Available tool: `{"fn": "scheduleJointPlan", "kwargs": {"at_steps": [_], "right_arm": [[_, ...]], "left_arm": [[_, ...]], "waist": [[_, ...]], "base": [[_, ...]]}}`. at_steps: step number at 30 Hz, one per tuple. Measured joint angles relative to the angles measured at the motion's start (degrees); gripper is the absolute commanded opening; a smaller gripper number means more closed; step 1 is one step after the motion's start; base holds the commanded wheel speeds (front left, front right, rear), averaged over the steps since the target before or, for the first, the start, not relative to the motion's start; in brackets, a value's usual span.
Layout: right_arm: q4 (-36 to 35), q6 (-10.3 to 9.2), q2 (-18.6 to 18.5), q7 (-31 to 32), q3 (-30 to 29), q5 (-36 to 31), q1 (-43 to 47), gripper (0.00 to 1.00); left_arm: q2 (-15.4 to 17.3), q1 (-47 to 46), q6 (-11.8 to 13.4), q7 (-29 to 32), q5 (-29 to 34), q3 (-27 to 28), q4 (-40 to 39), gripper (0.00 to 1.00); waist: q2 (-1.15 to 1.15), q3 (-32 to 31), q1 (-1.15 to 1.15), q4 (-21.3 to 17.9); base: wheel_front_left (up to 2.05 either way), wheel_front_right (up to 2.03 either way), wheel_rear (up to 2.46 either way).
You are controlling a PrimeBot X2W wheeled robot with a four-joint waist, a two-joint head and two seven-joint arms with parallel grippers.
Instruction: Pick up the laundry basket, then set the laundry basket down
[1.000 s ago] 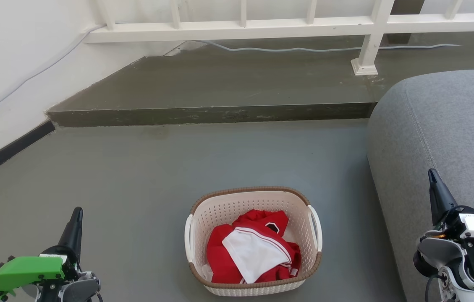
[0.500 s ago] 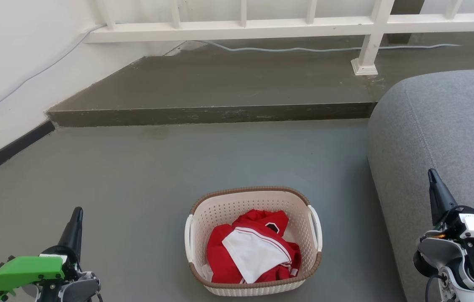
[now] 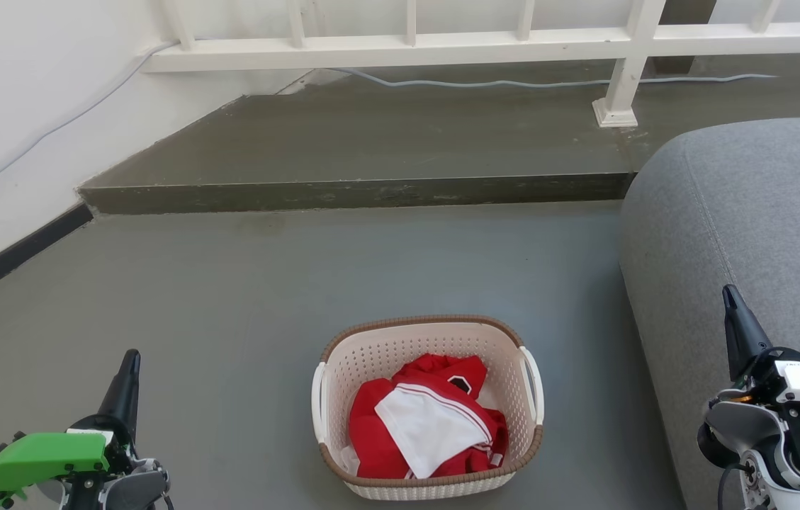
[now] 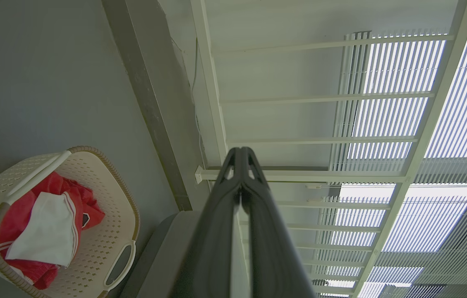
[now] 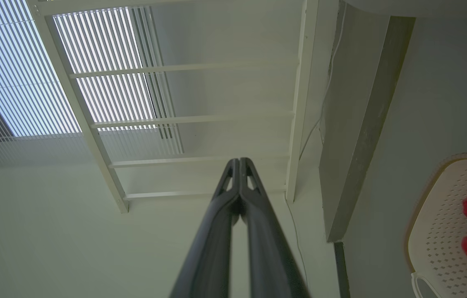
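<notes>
The laundry basket [image 3: 385, 358] sits on the floor [image 3: 265, 283] between both arms, near the grey sofa [image 3: 761, 212], with red and white clothes [image 3: 428, 425] inside. The left gripper [image 3: 130, 358] and right gripper [image 3: 728, 297] are both pinched closed, well apart from it. Lifting by one white handle [image 3: 536, 386] alone would likely tip it and spill the clothes, and the sofa crowds the right arm's approach.
</notes>
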Motion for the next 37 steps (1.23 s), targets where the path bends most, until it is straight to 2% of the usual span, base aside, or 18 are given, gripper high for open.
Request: {"fn": "scheduleJointPlan", "kwargs": {"at_steps": [37], "right_arm": [[0.0,0.01,0.1,0.3,-0.1,0.0,0.0,0.00]], "left_arm": [[-0.1,0.0,0.0,0.2,0.2,0.2,-0.1,0.00]], "waist": [[0.00,0.0,0.00,0.0]], "base": [[0.00,0.00,0.00]]}}
